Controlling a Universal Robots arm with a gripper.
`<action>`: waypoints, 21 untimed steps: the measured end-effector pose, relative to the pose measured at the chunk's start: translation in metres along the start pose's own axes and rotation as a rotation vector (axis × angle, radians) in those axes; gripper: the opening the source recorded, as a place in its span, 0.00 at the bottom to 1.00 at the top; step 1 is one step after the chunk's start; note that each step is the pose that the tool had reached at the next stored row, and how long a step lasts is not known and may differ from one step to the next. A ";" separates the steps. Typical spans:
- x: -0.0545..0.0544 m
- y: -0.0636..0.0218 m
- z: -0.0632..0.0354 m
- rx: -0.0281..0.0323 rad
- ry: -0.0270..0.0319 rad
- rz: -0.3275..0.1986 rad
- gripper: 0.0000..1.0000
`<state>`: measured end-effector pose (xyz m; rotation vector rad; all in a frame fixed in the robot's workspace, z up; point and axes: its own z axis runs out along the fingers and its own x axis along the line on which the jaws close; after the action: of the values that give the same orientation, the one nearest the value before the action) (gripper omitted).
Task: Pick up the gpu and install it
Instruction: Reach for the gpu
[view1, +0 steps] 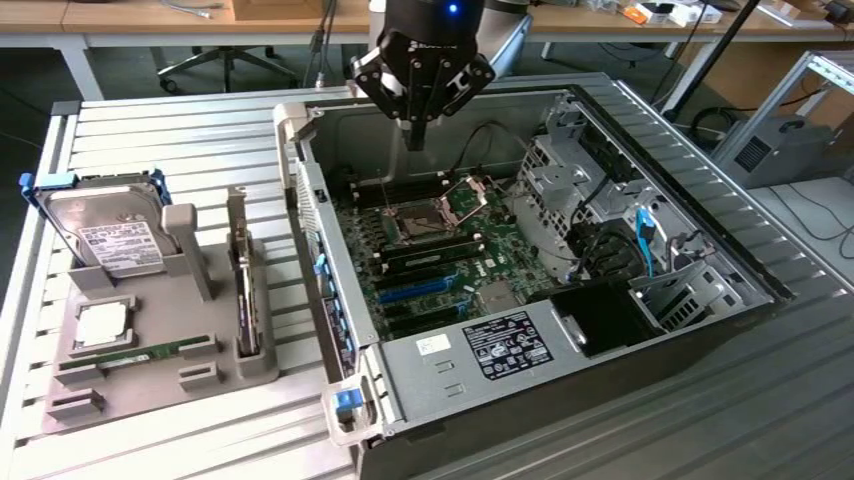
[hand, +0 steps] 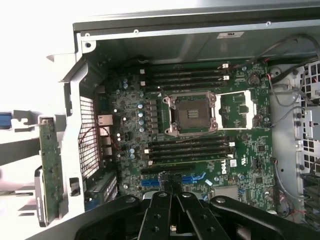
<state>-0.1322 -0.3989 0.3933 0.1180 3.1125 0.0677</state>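
Over the far end of the open computer case (view1: 667, 205), the gripper (view1: 415, 135) hangs above the motherboard (view1: 434, 245), its dark jaws pressed together tip to tip and pinching nothing. In the wrist view the same gripper (hand: 172, 192) shows with its tips meeting in front of the blue expansion slots (hand: 195, 179), with the open processor socket (hand: 192, 114) and the rows of black memory slots (hand: 187, 149) spread out beyond them. The gpu (view1: 242, 275) is well apart from the jaws, outside the case altogether: it stands on its long edge in a groove of the grey holder (view1: 167, 335) that sits on the slatted bench (view1: 174, 130), on the exterior view's left of the case. The perforated rear wall of the case stands between the card and the jaws. From the wrist view the gpu (hand: 50, 160) appears as a narrow green board seen edge-on just beyond that wall, with its silver bracket at one end. Farther to the exterior view's left, the silver hard drive (view1: 114, 240) in its blue frame leans in the same holder, with the gpu between it and the case. Nothing touches the card except the holder.
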 end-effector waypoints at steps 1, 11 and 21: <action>0.000 0.0000 0.0000 0.0000 0.0000 0.000 0.11; 0.005 -0.0004 0.0000 0.0001 0.0000 0.000 0.11; 0.011 -0.0009 0.0004 0.0000 0.0001 0.000 0.11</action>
<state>-0.1432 -0.3989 0.3926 0.1179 3.1126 0.0676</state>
